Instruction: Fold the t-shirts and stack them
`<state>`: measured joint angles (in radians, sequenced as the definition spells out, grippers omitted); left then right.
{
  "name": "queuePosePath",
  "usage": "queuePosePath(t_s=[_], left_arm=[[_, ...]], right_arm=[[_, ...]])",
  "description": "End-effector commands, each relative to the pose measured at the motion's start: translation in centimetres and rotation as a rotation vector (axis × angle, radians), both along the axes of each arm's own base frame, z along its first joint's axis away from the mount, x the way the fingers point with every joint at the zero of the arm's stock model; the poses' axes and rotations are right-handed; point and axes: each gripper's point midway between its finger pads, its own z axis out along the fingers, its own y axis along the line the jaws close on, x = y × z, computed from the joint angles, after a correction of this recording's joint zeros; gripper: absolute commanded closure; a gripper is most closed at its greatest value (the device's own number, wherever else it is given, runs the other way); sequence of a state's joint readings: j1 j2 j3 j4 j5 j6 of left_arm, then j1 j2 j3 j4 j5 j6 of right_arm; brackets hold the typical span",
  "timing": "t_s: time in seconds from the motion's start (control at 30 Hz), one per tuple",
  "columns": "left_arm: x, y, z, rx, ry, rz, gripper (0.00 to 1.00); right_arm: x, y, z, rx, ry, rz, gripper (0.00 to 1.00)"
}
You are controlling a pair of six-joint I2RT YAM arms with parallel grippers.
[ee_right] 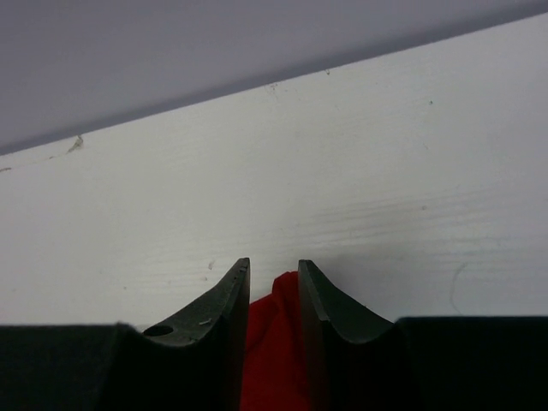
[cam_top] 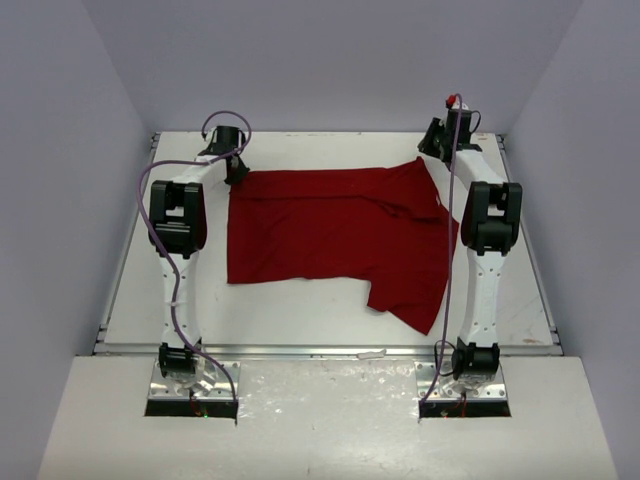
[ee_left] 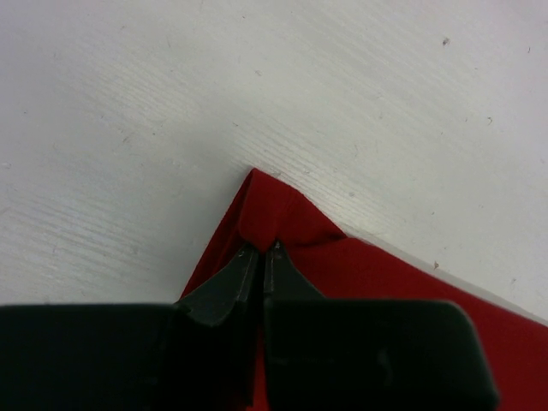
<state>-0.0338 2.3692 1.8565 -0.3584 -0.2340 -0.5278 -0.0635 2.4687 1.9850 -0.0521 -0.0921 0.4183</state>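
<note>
On the white table (cam_top: 300, 310), we see the deep-red t-shirt (cam_top: 330, 225) lying spread across the middle, its near right part rumpled and trailing toward the near edge. At the shirt's far left corner our left gripper (ee_left: 261, 250) has its jaws almost together, pinching the pointed tip of the cloth. At the far right corner our right gripper (ee_right: 274, 267) stands with jaws narrowly parted, a fold of red cloth lying loose between and below them, close to the table's far edge.
</note>
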Motion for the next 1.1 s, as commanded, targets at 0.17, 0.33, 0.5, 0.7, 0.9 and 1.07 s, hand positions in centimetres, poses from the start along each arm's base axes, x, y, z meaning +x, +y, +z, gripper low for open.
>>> queuePosePath(t_s=[0.17, 0.33, 0.5, 0.7, 0.9, 1.07], left_arm=[[-0.4, -0.1, 0.6, -0.011, -0.003, -0.014, 1.0], [-0.3, -0.2, 0.4, -0.017, -0.003, -0.017, 0.99], [-0.4, -0.2, 0.3, -0.016, 0.0, -0.017, 1.0], [-0.4, -0.2, 0.1, -0.015, 0.005, -0.016, 1.0], [-0.5, -0.2, 0.0, -0.017, 0.006, -0.016, 1.0], [-0.5, -0.3, 0.0, -0.018, 0.006, -0.017, 1.0]], right_arm=[[0.3, -0.2, 1.9, -0.002, -0.036, 0.006, 0.66], [-0.3, -0.2, 1.0, -0.012, -0.013, 0.02, 0.63], [-0.9, -0.2, -0.1, -0.017, 0.006, 0.023, 0.66], [-1.2, -0.2, -0.3, -0.013, 0.012, 0.025, 0.67], [-1.1, -0.2, 0.2, -0.024, 0.001, 0.022, 0.87], [-1.2, -0.6, 0.6, -0.031, -0.005, 0.003, 0.99]])
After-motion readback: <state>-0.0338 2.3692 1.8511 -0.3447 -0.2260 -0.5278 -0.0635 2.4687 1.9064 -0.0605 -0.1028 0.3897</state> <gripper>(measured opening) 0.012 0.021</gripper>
